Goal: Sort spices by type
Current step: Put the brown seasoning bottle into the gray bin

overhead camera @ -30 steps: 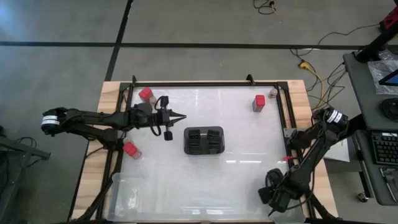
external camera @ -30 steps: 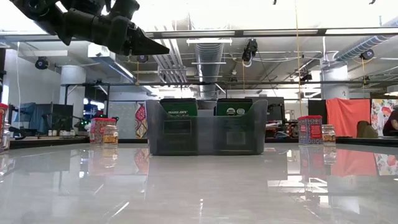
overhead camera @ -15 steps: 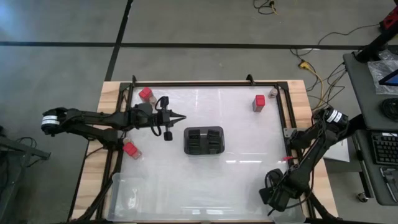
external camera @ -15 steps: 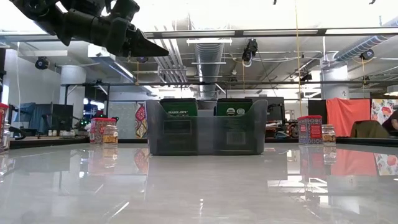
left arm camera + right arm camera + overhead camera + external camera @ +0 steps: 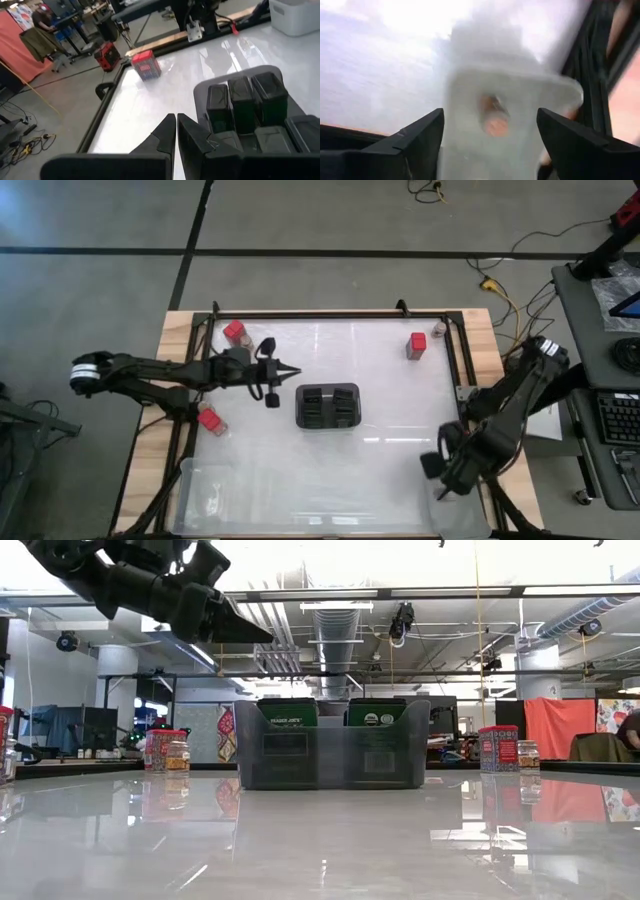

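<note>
Three red boxy spices stand on the white table: far left (image 5: 235, 332), far right (image 5: 417, 345) and left (image 5: 209, 420). A small tan-topped jar (image 5: 438, 330) stands by the far right box. The low view shows a red box (image 5: 160, 749) with a jar (image 5: 178, 755) beside it, and another pair at the right (image 5: 498, 748). My left gripper (image 5: 292, 370) is shut and empty, high above the table, left of the dark slotted holder (image 5: 328, 406). My right gripper (image 5: 443, 478) is open at the near right. Its fingers stand wide apart before a blurred clear bin (image 5: 512, 115) with a tan-topped jar (image 5: 492, 117) in it.
The dark slotted holder (image 5: 250, 110) stands at the table's middle. A clear plastic bin (image 5: 215, 495) sits at the near left corner. A black frame (image 5: 330, 313) rims the table. In the left wrist view a red box (image 5: 146, 64) stands beyond the shut fingers.
My right arm has swung toward the table's far edge and its gripper has moved away from the near right corner. My left gripper has dipped a little and stays shut.
</note>
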